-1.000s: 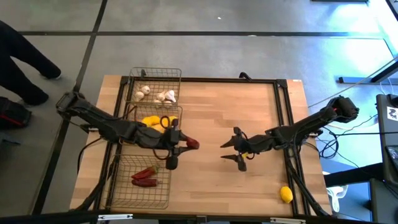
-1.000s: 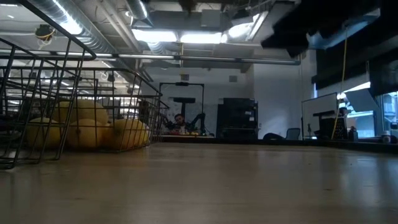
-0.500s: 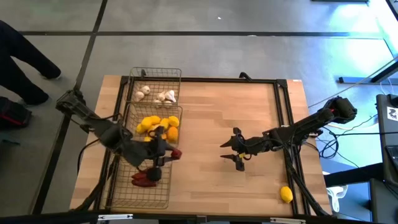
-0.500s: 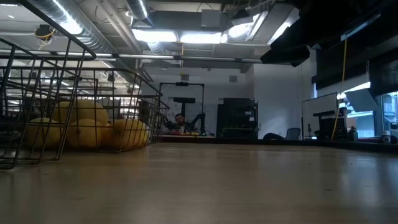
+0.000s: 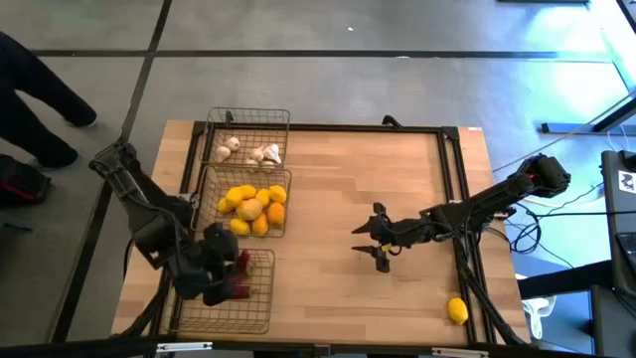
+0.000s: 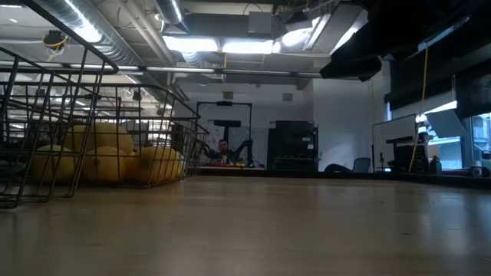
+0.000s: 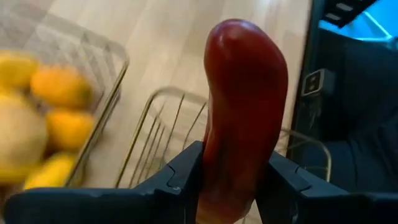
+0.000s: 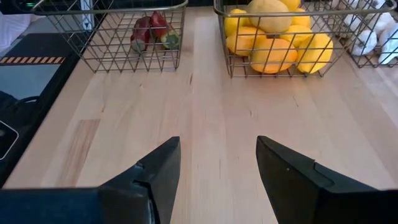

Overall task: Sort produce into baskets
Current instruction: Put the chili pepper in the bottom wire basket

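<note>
My left gripper (image 5: 231,268) hangs over the near wire basket (image 5: 260,316) at the table's left, shut on a long red chili (image 7: 244,106). More red chilies (image 8: 149,28) lie in that basket. The middle basket (image 5: 282,177) holds yellow lemons and orange citrus (image 5: 250,204). The far basket (image 5: 248,116) holds whitish garlic bulbs (image 5: 260,153). One lemon (image 5: 457,311) lies on the table near the front right corner. My right gripper (image 5: 381,246) hovers open over the table's middle, with nothing between its fingers (image 8: 158,168). My left gripper pinches the red chili between its two fingers (image 7: 186,174), which lie across the chili's lower length (image 7: 231,180). The chili's rounded end (image 7: 245,37) sticks out well past the fingertips. The fingers slant down from the table's left side. The chili is lifted clear above the near basket.
The three baskets stand in a row along the table's left side. The low view shows the lemon basket (image 6: 100,157) at its left and bare wooden tabletop (image 6: 291,222) beyond. Bare wood lies between the baskets and my right gripper.
My left gripper has carried the red chili from the right of the middle basket toward the table's near left, to over the near basket, turning and tipping on the way. It has stayed shut on the chili.
</note>
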`<action>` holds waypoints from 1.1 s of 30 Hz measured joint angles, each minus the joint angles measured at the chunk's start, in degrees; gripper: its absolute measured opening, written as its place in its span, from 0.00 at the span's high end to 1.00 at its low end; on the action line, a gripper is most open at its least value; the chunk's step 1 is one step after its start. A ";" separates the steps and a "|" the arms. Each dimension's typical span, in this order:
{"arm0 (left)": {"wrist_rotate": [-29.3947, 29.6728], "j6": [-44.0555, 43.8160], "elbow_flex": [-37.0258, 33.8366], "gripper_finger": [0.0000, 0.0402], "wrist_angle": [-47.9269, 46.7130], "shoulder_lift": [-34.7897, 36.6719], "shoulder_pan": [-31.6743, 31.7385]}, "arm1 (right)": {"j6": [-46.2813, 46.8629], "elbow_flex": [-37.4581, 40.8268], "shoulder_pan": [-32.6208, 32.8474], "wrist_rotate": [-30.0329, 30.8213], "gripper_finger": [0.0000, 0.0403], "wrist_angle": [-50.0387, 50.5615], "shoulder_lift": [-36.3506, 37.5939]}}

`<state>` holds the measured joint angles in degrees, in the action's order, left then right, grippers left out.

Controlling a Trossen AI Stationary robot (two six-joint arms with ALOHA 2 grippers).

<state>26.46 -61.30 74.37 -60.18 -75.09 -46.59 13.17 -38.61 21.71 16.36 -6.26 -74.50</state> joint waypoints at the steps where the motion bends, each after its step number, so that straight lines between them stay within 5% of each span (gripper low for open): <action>1: 0.00 -2.94 0.00 0.72 -1.45 0.02 -0.79 | -0.03 0.00 0.00 0.03 0.49 -0.08 0.00; 10: -4.51 -15.31 -3.47 0.72 -0.75 -2.74 -7.18 | -0.20 0.00 0.02 0.97 0.49 -0.07 0.00; 33: -9.90 -10.66 -7.50 0.72 -0.81 -12.51 -8.63 | -1.14 0.00 0.00 1.21 0.49 -0.05 0.00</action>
<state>16.56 -71.96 66.87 -60.99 -87.60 -55.22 12.03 -38.61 21.71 17.56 -6.31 -74.50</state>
